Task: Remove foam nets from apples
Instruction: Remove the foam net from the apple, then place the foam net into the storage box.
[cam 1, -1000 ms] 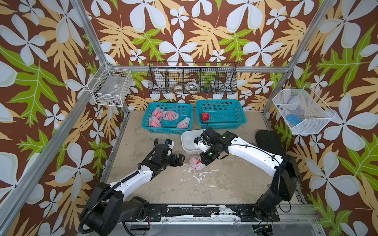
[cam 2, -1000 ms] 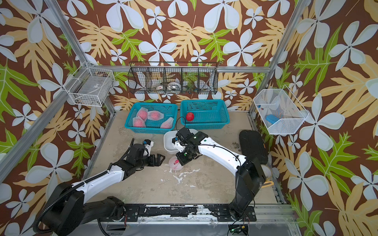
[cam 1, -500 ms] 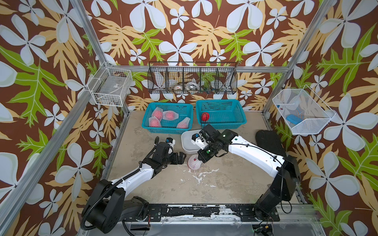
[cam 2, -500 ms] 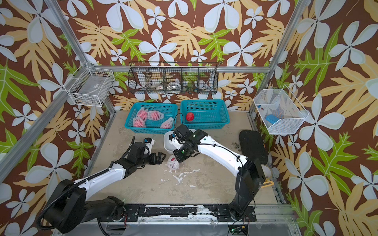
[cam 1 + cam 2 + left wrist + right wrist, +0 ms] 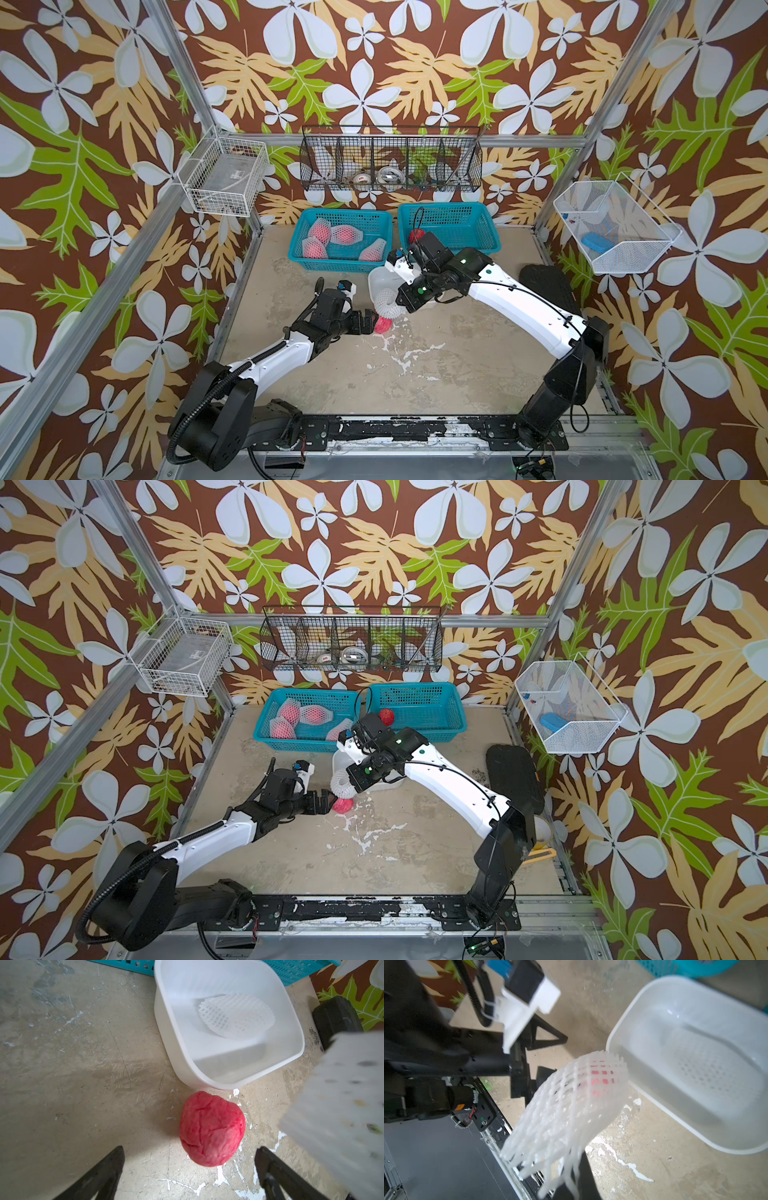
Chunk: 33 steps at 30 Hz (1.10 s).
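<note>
The bare red apple [image 5: 211, 1129] sits on the table just beside the white tub [image 5: 164, 1028]. The left gripper [image 5: 190, 1149] is spread wide right at it, its fingertips clear of the fruit. Just above, the right gripper [image 5: 569, 1176] is pinched tight on 1 empty foam net [image 5: 571, 1101], which hangs loose.

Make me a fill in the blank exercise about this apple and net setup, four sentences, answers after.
1. The right gripper is ____ on a foam net.
2. The bare apple lies on the table in front of the left gripper, whose jaws are ____.
3. The white tub holds ____ loose net.
4. The teal basket with netted apples holds ____ of them.

Missing words: shut; open; one; four.
</note>
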### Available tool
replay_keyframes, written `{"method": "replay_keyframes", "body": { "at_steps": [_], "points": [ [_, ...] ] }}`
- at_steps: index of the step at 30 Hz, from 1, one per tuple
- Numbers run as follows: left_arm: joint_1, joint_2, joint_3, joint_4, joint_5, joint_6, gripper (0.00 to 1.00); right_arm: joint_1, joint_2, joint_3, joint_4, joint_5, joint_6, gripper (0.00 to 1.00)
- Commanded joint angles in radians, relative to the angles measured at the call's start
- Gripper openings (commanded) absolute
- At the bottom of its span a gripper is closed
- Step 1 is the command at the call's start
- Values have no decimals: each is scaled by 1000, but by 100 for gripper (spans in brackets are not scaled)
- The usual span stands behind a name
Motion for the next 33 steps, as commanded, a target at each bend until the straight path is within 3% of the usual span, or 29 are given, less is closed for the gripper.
{"method": "replay_keyframes", "body": {
  "at_steps": [1, 5, 8, 14, 18, 28, 33],
  "points": [
    [2, -14, 20, 9, -2, 2, 100, -69, -26, -6, 105, -8, 39, 0],
    [2, -34, 52, -20, 0, 17, 100, -203, -35, -74, 317, -43, 110, 0],
    [2, -37, 72, -53, -1, 34, 100, -262, 51, -52, 373, -91, 125, 0],
    [2, -56, 73, -65, 4, 44, 100, -295, 243, 16, 391, -281, 127, 0],
    [2, -54, 70, -60, -3, 44, 100, -292, 284, -21, 446, -384, 161, 0],
    [2, -7, 72, -35, 30, 37, 100, -314, 382, -48, 421, -343, 150, 0],
    [2, -11, 61, -31, 22, 41, 100, -339, 397, -33, 400, -296, 149, 16]
  ]
}}
